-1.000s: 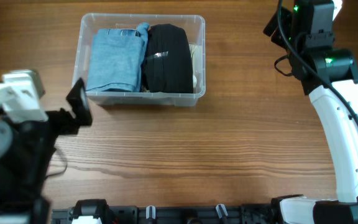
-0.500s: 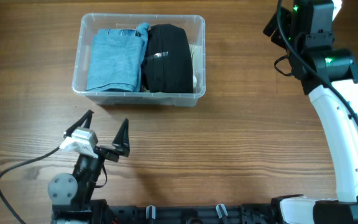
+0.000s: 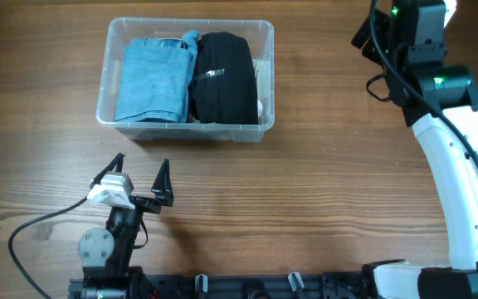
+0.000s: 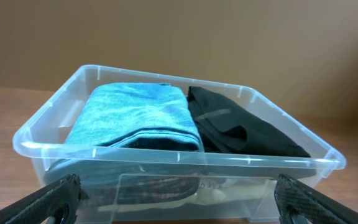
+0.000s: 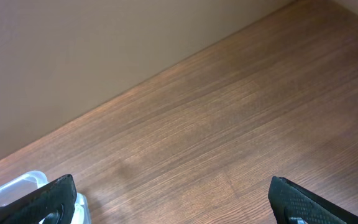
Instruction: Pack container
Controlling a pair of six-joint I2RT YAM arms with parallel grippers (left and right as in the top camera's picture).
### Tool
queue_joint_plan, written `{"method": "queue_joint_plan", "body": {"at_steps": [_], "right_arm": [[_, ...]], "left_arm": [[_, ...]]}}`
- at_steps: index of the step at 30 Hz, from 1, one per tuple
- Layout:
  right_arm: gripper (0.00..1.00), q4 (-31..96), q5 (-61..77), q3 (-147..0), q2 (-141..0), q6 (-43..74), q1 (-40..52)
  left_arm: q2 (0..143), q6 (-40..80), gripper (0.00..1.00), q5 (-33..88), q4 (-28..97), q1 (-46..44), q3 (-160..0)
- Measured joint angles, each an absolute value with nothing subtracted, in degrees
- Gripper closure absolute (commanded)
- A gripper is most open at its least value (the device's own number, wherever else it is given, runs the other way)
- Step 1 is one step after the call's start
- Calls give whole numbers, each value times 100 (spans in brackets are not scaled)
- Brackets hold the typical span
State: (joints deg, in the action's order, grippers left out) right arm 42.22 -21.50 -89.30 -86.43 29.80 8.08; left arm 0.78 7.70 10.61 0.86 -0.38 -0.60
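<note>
1. The container [image 3: 104, 79] [image 4: 166, 159] is a clear rectangular plastic bin with rounded corners and a thick rim. It stands upright and has no lid on.
2. It lies on the wooden table [image 3: 305, 191], in the far left part of the overhead view, with its long sides running left to right.
3. Inside, a folded light-blue garment [image 3: 152, 79] [image 4: 135, 112] fills the left half.
4. A folded black garment [image 3: 222, 79] [image 4: 241, 127] lies beside it on the right, and the two touch.
5. Pale fabric [image 3: 262, 83] shows along the right wall.
6. Only one corner [image 5: 14, 191] shows in the right wrist view.
</note>
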Motion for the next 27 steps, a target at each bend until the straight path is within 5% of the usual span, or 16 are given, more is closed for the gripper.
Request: {"method": "queue_joint_plan", "body": {"at_steps": [27], "right_arm": [[0, 4224, -2152, -8930, -8637, 2980, 808]], "left_arm": [[80, 770, 0, 921, 327, -38, -58]]}}
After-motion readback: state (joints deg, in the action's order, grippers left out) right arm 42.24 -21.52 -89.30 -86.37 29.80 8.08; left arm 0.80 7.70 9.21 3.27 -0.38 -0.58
